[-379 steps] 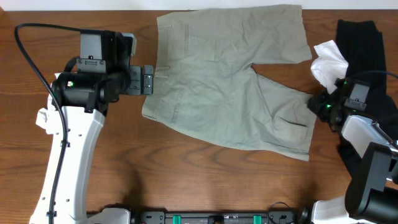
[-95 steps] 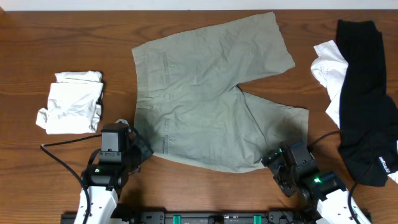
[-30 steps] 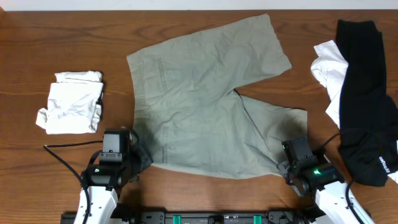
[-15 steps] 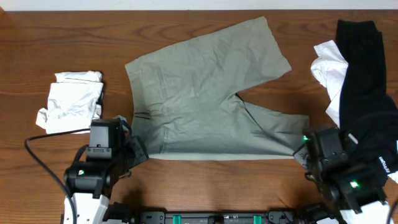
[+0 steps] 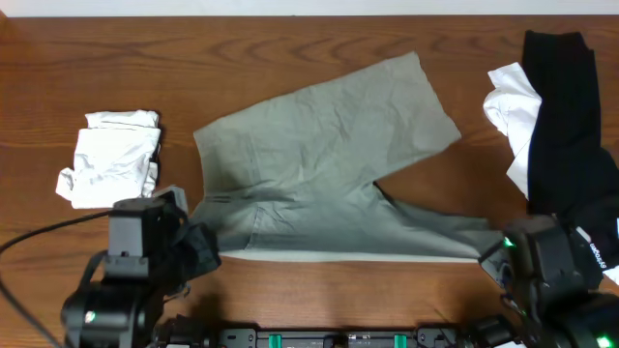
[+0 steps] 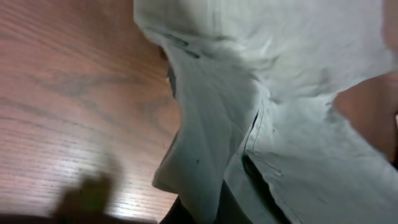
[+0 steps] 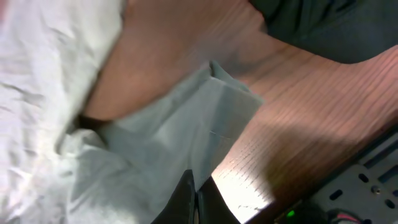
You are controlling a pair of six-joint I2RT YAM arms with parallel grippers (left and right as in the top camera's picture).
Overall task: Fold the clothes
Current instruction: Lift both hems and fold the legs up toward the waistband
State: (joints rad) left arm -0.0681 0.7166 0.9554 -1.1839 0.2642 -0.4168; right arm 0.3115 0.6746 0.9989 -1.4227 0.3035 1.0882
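At the left of the overhead view a folded white garment [image 5: 111, 159] sits on the tabletop [image 5: 97, 58], well apart from the work. Just right of it, low in the frame, the left fingers [image 5: 203, 249] are clenched on the waist corner of the khaki shorts [image 5: 329, 164]. The shorts lie across the middle of the tabletop, their near edge raised and drawn into a taut straight line. At the lower right the right fingers [image 7: 185, 199] are clenched on the hem of the nearer leg. Both holds seem to take only a thin bite at the cloth's edge, so an uneven pull could slip a corner free or skew the fold. The far leg, angled toward the upper right, may not land square. At the far right a loose white garment [image 5: 513, 106] and a black garment [image 5: 561, 126] lie close enough for the right arm to brush. From overhead the arms cover both grip points, the wrist views are blurred, and how many layers each hold pinches cannot be told.
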